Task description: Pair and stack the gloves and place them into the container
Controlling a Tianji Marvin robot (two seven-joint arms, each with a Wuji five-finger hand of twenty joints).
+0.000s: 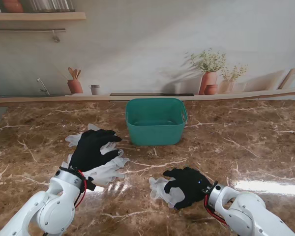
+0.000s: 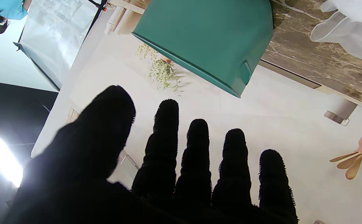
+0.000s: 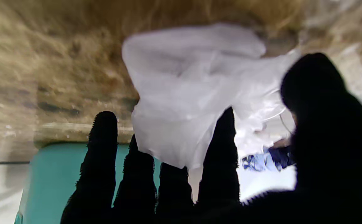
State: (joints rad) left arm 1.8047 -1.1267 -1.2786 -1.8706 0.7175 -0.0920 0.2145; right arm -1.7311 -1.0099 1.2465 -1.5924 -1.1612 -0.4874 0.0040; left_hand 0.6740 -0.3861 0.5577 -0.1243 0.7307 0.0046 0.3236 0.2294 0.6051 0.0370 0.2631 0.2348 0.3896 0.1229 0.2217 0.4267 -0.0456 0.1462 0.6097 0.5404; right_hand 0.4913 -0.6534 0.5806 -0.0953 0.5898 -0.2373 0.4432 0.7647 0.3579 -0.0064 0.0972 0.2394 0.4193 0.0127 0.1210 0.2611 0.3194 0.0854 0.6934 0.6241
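A pile of thin translucent white gloves lies on the marble table at my left. My black left hand is spread over the pile with fingers straight and apart; in the left wrist view the hand holds nothing, and a glove and the container show beyond it. A single white glove lies nearer to me at centre. My black right hand lies over its right part, fingers spread. In the right wrist view the glove overlaps the middle fingers. The teal container stands farther back, centre.
A ledge runs along the table's far edge against the wall, carrying flower pots, a utensil pot and a small cup. A shelf hangs at the upper left.
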